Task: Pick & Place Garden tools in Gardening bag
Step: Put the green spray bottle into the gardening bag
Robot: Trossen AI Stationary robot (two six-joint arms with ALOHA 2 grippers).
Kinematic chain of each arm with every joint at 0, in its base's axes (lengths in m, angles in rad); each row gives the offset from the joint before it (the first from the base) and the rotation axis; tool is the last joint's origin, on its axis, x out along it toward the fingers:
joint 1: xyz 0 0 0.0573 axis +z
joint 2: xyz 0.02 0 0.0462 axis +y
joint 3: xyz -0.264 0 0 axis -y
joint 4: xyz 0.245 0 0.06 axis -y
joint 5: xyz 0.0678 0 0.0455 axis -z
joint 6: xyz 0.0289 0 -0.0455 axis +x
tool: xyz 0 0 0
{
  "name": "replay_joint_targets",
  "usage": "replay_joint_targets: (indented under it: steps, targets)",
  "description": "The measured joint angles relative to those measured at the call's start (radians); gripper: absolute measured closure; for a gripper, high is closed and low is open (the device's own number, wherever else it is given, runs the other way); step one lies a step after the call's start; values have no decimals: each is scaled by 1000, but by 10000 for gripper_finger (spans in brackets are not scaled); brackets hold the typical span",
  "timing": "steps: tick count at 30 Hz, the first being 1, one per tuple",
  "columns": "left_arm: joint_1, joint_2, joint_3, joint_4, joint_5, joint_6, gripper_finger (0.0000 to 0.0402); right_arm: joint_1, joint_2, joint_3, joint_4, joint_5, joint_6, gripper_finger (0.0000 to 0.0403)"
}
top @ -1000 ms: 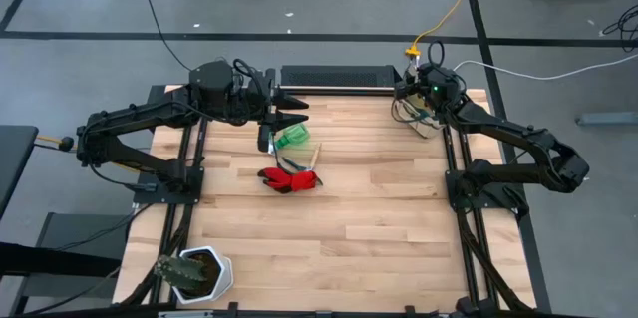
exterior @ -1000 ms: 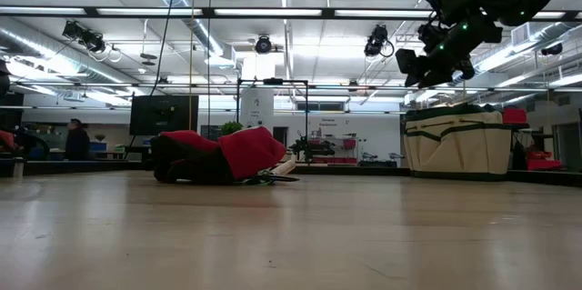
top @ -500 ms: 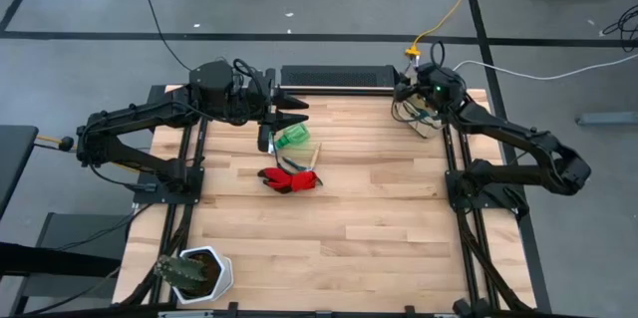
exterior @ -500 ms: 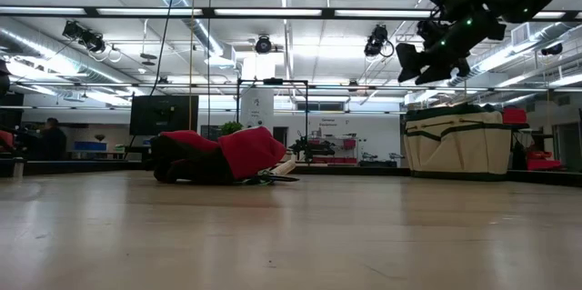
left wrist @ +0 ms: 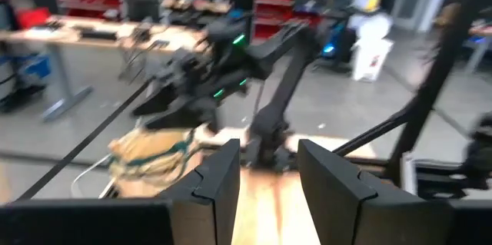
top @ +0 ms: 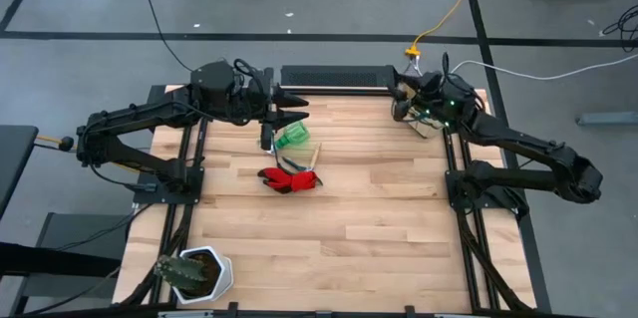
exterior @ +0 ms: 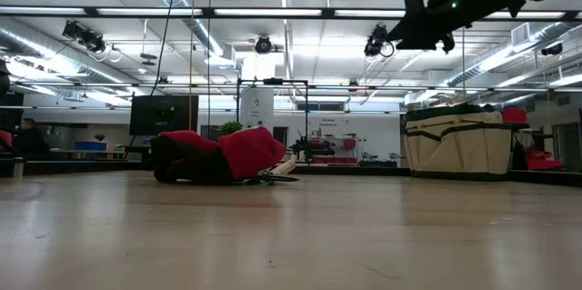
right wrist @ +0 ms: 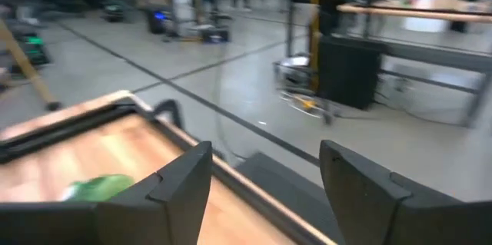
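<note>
The white pot with a dark plant (top: 194, 273) stood at the near left corner of the desk (top: 349, 218), well apart from everything else. The left tool (top: 295, 111) hung above the far left part of the desk, just beside the translucent green watering vessel (top: 293, 137); in the left wrist view its fingers (left wrist: 217, 182) stood spread with a bare gap between them, holding nothing. The watering vessel lay on the desk just beyond the red glove (top: 289, 179), and slim wooden-handled hand tools (top: 315, 158) lay against the glove. In the low view the red glove (exterior: 245, 151) rested on the desk surface. The gardening bag (top: 424, 119) stood at the far right corner of the desk, partly covered by the right arm. The right tool (top: 401, 84) was raised above the bag, and in the right wrist view its fingers (right wrist: 183, 187) stood wide apart and empty.
</note>
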Motion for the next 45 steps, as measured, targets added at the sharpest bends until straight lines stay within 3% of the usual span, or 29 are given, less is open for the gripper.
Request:
replay_joint_targets:
  steps: [12,23,36,45]
  targets:
    - [14,86,-1,-272,-262,-17,264,175,-52,1,-2,9,-3,163]
    - [99,225,-1,-412,-265,-114,259,206,-52,1,-10,61,-5,163]
    - [125,335,-1,-625,-296,-182,150,205,-51,1,-17,63,-5,163]
    - [125,413,-10,-694,-286,-179,139,205,-51,1,-25,62,-4,163]
